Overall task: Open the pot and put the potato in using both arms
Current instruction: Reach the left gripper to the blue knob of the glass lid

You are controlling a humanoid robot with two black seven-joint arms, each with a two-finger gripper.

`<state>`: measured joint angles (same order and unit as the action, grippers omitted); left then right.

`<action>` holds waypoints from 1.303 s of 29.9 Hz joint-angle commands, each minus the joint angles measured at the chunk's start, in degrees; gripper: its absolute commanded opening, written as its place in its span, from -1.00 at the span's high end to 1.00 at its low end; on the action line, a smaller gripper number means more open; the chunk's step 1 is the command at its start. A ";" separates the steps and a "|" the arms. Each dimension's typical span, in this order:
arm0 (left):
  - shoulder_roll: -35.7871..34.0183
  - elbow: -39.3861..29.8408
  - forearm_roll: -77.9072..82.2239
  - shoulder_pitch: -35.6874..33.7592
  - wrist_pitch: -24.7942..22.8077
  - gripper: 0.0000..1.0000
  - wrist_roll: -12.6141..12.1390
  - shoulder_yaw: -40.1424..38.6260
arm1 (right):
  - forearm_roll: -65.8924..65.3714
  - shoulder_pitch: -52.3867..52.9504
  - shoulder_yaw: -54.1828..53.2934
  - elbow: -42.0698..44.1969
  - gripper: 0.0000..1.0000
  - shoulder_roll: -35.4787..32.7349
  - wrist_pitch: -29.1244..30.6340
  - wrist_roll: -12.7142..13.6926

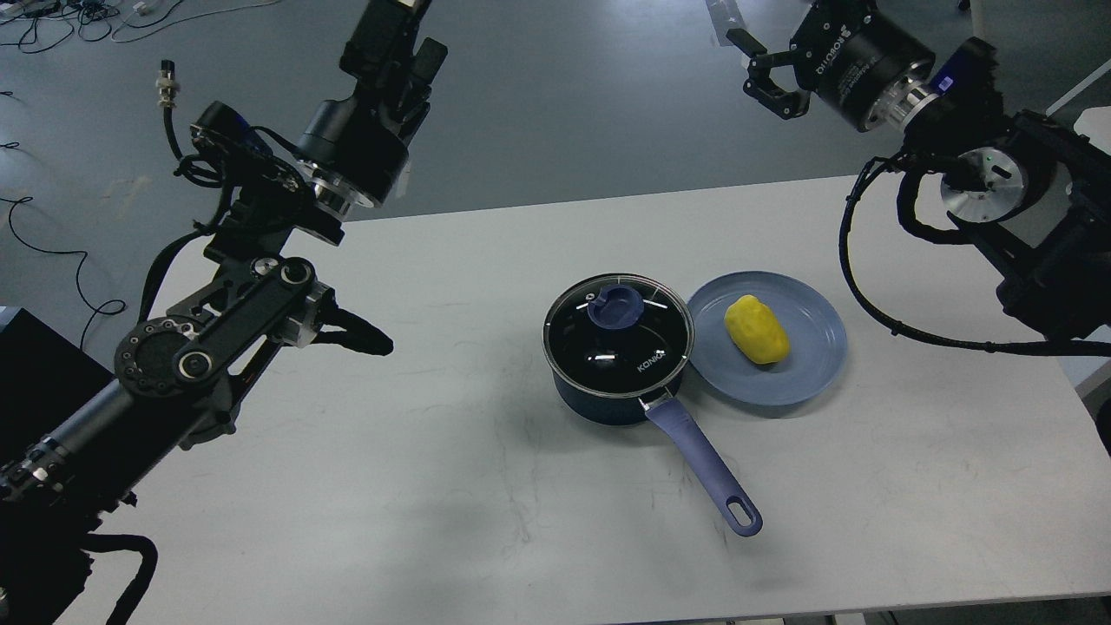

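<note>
A dark blue pot (599, 401) stands at the middle of the white table (417, 486), with its purple handle (705, 469) pointing toward the front right. A glass lid (621, 347) with a blue knob (614, 306) covers it. A yellow potato (757, 330) lies on a blue plate (816, 365) that touches the pot's right side. My left gripper (401, 30) is high at the far left, well away from the pot, and its fingers run to the top edge of the view. My right gripper (762, 68) is open and empty, high above the far edge beyond the plate.
Both arms hang above the table's left and right ends. Grey floor with cables lies beyond the far edge. A black box (35, 365) sits at the left edge.
</note>
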<state>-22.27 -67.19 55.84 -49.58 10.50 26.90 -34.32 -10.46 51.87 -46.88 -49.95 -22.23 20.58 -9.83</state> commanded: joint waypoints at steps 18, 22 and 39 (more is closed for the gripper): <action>8.38 12.26 50.68 -1.75 12.00 -0.96 0.25 24.47 | 0.88 -2.21 -1.46 15.23 -1.00 -2.81 -2.74 0.95; 8.91 14.72 51.91 -1.23 12.09 -0.96 0.25 27.72 | 0.96 -2.21 -1.73 15.15 -1.00 -3.08 -2.65 0.95; 12.52 22.37 51.91 -1.40 13.41 -0.96 0.25 30.89 | 1.05 -2.21 -1.64 15.15 -1.00 -4.49 -2.21 0.95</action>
<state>-9.76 -44.99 107.78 -50.91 23.89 27.16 -3.53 -9.40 49.65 -48.60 -34.72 -26.53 18.31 -8.87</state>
